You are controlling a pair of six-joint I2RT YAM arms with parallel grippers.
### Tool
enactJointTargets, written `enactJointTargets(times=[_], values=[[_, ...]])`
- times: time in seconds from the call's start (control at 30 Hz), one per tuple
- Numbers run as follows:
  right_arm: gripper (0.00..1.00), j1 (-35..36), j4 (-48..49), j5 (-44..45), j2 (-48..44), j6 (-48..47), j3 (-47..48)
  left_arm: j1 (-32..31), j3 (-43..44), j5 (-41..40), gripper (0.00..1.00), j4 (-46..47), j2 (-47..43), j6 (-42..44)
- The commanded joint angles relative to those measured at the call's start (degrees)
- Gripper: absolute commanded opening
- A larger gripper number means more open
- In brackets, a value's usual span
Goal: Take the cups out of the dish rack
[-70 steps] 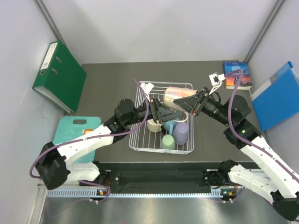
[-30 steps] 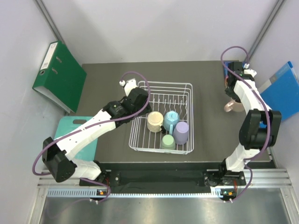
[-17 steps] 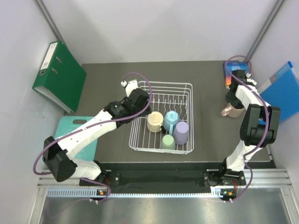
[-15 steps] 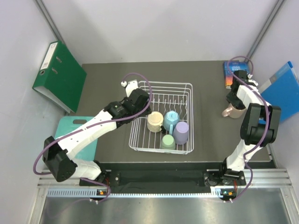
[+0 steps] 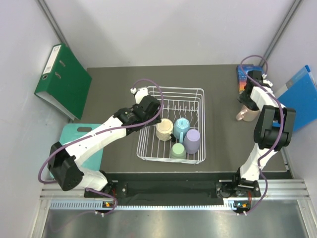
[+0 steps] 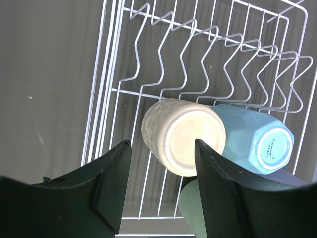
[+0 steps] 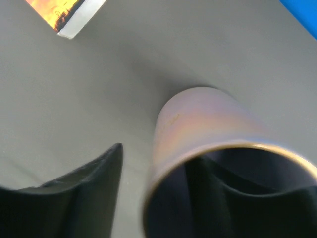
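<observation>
The white wire dish rack (image 5: 142, 144) holds the cream mug (image 5: 164, 129), light blue mug (image 5: 180, 126), lavender mug (image 5: 192, 140) and sage green mug (image 5: 178, 149), all bottom up. My left gripper (image 5: 151, 107) is open over the rack's left side. In the left wrist view (image 6: 162, 145) it hangs just above the cream mug (image 6: 183, 135), beside the blue mug (image 6: 255, 140). The pink mug (image 5: 243, 115) stands on the table at the far right. My right gripper (image 7: 166, 163) is open astride its wall (image 7: 198, 119), one finger inside and one outside with a gap.
A book (image 5: 243, 75) lies behind the pink mug. A blue folder (image 5: 299, 99) leans at the right wall and a green binder (image 5: 62, 79) at the left wall. A teal cutting board (image 5: 74, 136) lies at the left near edge.
My right arm carried the pink mug out of the rack to the far right and set it down. My left gripper drew back to the rack's left side and edged slightly right.
</observation>
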Motion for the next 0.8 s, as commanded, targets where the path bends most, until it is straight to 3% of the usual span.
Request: enactJointTargets(times=[0.0,0.3,0.53,0.7,0.73,0.77], values=[[0.59,-0.2,2.2,-1.8,-2.9,0.2,2.4,0.1,0.1,-1.0,0.60,0.4,-0.5,0.1],[0.72,1.3,-0.1,-3.8,-7.8,3.1,6.6,0.1,0.6,-3.1,0.61,0.3,-1.9,0.7],[0.84,4.8,-3.2,-2.7,-14.1,4.2,12.6,0.1,1.7,-5.6,0.71,0.3,-2.7,3.6],[0.88,10.6,-1.7,-3.2,-22.6,2.1,9.5,0.0,3.3,-4.2,0.87,0.1,-1.7,6.1],[0.88,12.1,-1.0,-3.1,-24.1,0.5,8.3,0.0,3.3,-3.1,0.99,0.3,-1.5,6.5],[0.88,13.7,-0.1,-3.3,-27.6,-0.4,6.9,-0.1,2.9,-2.4,0.99,1.0,-1.4,7.3]])
